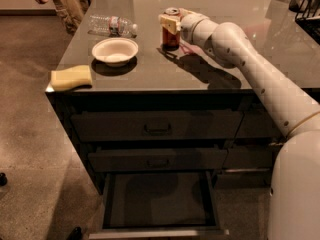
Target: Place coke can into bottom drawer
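Pincer (170, 23) closing around coke can (171, 38) — bowl (115, 51) beside.

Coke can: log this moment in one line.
gripper at coke can on counter | bottom drawer open, empty | placement not yet done

Smooth cream plastic gripper (170, 24) at the shiny red metal coke can (171, 38), on a glossy dark countertop (150, 70).

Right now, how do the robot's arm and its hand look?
The arm is off-white, made of smooth rounded tubes with bulging joints and rows of small dark dots. No cables show. The hand, at the coke can on the countertop, is small and pale yellowish.
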{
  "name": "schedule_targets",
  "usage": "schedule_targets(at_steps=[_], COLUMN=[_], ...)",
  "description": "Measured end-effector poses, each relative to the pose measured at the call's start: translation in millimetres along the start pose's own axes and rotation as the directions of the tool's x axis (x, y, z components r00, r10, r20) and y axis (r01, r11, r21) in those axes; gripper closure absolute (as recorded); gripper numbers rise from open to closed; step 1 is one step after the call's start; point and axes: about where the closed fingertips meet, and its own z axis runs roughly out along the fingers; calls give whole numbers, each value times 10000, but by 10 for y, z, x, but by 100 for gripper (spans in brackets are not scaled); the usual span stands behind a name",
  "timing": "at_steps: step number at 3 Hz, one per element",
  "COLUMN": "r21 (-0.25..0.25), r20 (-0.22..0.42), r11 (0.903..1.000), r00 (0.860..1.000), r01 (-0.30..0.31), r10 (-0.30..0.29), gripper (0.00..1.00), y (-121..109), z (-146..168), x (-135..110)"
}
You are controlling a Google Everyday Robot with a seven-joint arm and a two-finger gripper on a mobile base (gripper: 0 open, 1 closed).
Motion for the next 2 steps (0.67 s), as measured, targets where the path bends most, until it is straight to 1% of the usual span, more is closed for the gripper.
schedule_targets(at_steps=[1, 2], r21=[-509, -1535], r20=[228, 578], r11=[9981, 9876], r00=[9991, 9975], r01=[-341, -317], r10=[353, 410], gripper=[73, 96], y=[-8, 48], z=[-25, -104], x=[-7, -203])
